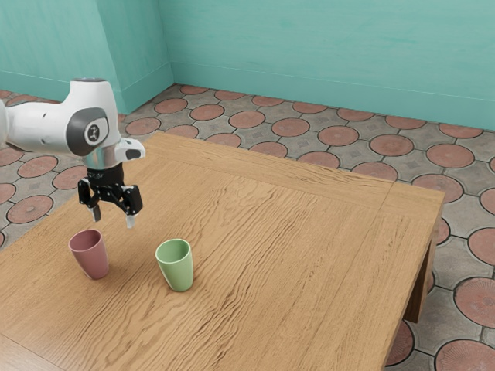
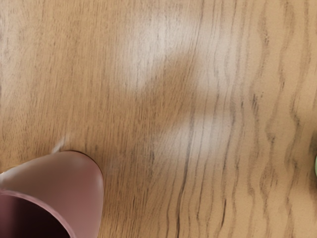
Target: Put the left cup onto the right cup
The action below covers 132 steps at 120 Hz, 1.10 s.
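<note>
Pink cup point(image 1: 89, 253) upright, just below gripper point(image 1: 113, 219), w/o contact.

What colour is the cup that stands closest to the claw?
The cup is dusty pink; the exterior view shows it best.

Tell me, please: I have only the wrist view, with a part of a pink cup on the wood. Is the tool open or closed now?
Observer: Open. In the exterior view the tool hangs above the table and holds nothing.
Operator: Where is the other cup?
Observer: A green cup stands to the exterior view's right of the pink cup, apart from it.
Operator: Are both cups upright?
Observer: Yes, both stand upright on the table with their mouths up.
</note>
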Motion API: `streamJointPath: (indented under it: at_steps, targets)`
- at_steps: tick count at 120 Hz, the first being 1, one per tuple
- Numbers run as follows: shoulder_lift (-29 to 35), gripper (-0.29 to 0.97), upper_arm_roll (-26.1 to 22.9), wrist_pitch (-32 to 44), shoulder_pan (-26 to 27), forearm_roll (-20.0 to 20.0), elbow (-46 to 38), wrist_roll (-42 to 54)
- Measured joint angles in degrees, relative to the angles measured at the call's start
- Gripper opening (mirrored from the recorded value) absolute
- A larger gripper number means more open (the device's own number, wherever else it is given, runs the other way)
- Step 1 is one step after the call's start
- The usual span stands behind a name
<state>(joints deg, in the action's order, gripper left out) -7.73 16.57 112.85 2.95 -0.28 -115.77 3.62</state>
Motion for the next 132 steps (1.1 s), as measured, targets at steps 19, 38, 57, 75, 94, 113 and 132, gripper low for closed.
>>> streamJointPath:
  at_steps: [19,38,57,75,94,113,132]
  targets:
    - [-0.29,0.68,0.29,0.05,-0.65,0.01,0.0,1.31]
    - [-0.15,0.68,0.31,0.07,-0.65,0.08,-0.48,2.3]
    - [1.44,0.68,0.31,0.08,-0.87,0.06,-2.87,2.93]
    - [3.17,0.68,0.35,0.12,-1.31,0.11,-5.01,3.34]
    - [3.98,0.68,0.36,0.15,-1.29,0.17,-5.9,3.66]
    - [3.94,0.68,0.36,0.27,-1.21,0.2,-6.01,3.91]
    - [3.45,0.68,0.4,1.54,-1.25,0.32,-6.83,4.1]
